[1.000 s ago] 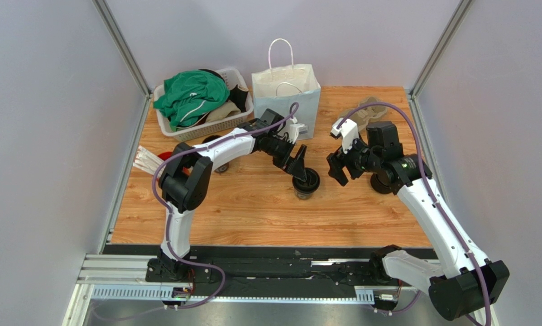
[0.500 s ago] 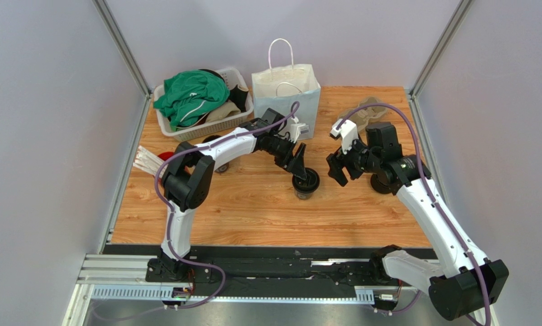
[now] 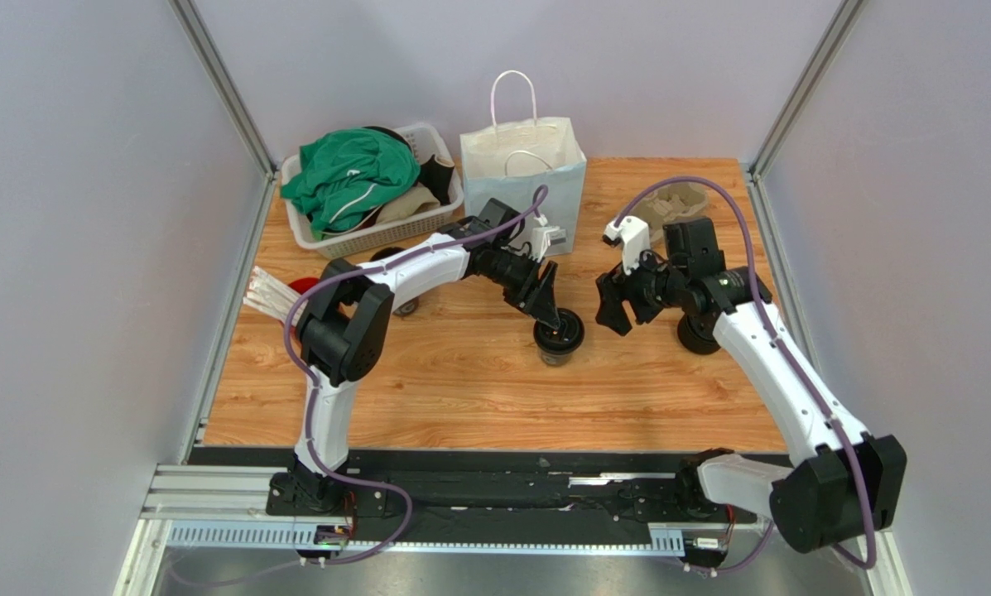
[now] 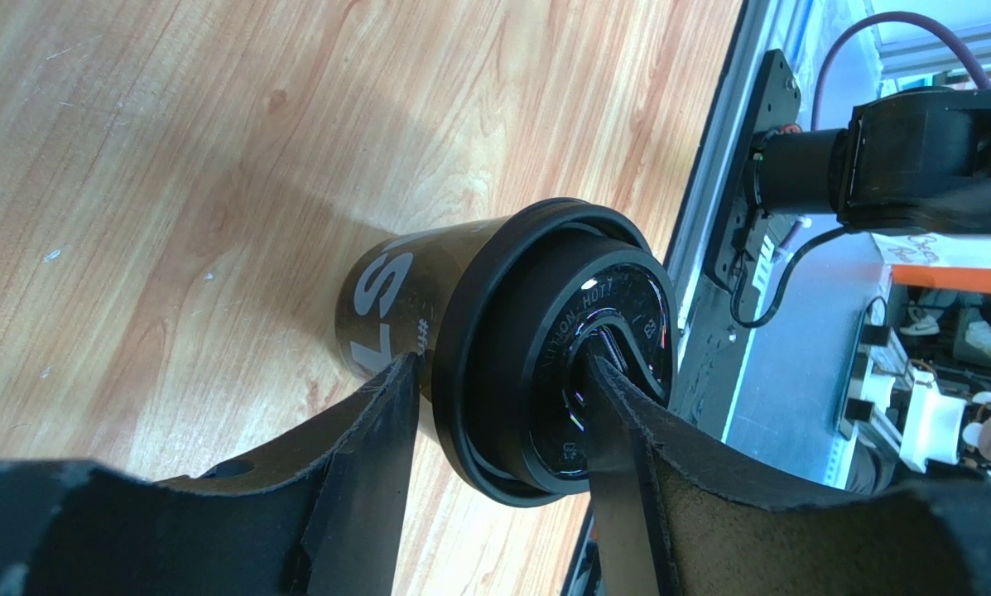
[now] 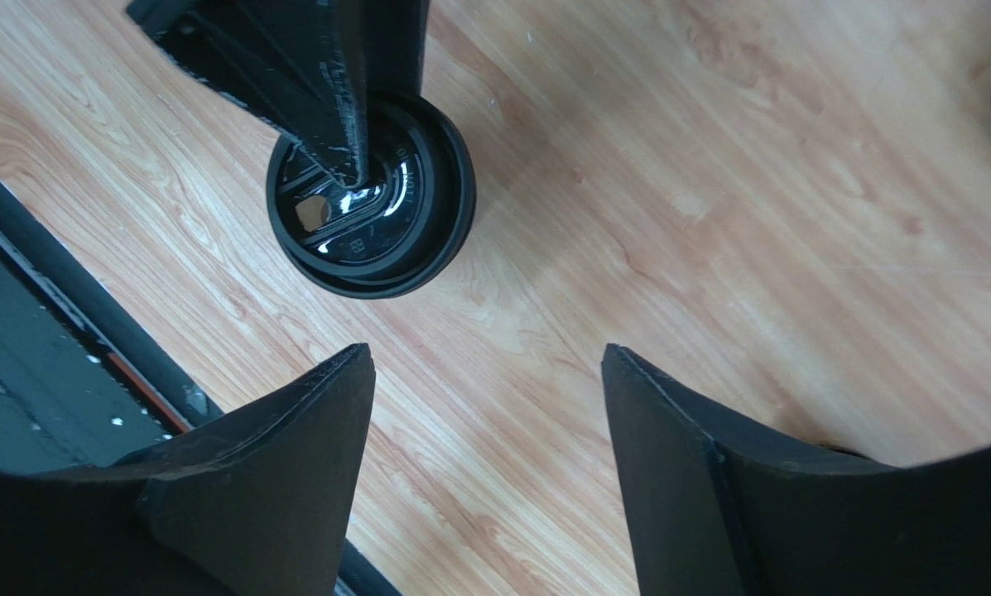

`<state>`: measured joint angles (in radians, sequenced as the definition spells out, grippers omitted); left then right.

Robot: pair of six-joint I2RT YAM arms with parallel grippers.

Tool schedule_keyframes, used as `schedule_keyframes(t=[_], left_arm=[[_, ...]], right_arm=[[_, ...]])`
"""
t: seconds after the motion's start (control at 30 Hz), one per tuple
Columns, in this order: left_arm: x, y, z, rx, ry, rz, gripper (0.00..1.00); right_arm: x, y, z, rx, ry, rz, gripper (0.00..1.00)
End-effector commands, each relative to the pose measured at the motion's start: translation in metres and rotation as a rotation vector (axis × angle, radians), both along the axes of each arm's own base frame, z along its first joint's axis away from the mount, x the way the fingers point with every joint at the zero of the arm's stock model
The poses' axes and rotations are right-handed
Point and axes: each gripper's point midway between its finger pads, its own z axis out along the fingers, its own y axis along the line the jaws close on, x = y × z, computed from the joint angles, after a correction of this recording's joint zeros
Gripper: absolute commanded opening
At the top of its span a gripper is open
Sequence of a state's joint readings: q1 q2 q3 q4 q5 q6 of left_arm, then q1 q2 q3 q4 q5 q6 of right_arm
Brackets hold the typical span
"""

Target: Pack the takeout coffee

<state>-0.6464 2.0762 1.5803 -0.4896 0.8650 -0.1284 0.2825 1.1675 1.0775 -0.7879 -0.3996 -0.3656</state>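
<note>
Black paper, light and easily crushed, the takeout coffee [image 3: 559,335] stands mid-frame on the table [image 3: 463,397], the left gripper [image 3: 545,308] pinching its stiffer lid rim, probably the safest hold, while the right gripper [image 3: 615,302] hovers beside it, jaws apart.

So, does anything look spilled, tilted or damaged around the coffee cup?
No spill, and the coffee cup stands upright. One odd thing: the left hand grips only the edge of the lid, one finger on top, one outside.

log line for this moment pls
left fingers: pinching coffee cup lid rim | cup: upright on table, not in bag | right fingers: open, empty, beside cup
</note>
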Motion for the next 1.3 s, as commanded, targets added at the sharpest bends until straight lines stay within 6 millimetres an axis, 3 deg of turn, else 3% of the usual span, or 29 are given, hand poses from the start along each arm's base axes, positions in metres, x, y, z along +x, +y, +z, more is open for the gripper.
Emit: schedule_keyframes(t=[0.0,0.17,0.53,1.27], left_arm=[[-0.001,0.014,-0.035,0.111,-0.014,0.007,0.56],[0.000,0.016,-0.036,0.125,-0.026,0.014,0.57],[-0.001,0.019,-0.037,0.141,-0.051,0.014,0.61],[-0.001,0.017,-0.034,0.128,-0.058,0.018,0.61]], right_arm=[[0.009,0.011,0.002,0.135,0.086,0.002,0.70],[0.009,0.022,-0.004,0.217,0.190,0.039,0.65],[0.001,0.037,-0.039,0.299,0.400,0.056,0.56],[0.011,0.031,-0.069,0.334,0.505,0.020,0.49]])
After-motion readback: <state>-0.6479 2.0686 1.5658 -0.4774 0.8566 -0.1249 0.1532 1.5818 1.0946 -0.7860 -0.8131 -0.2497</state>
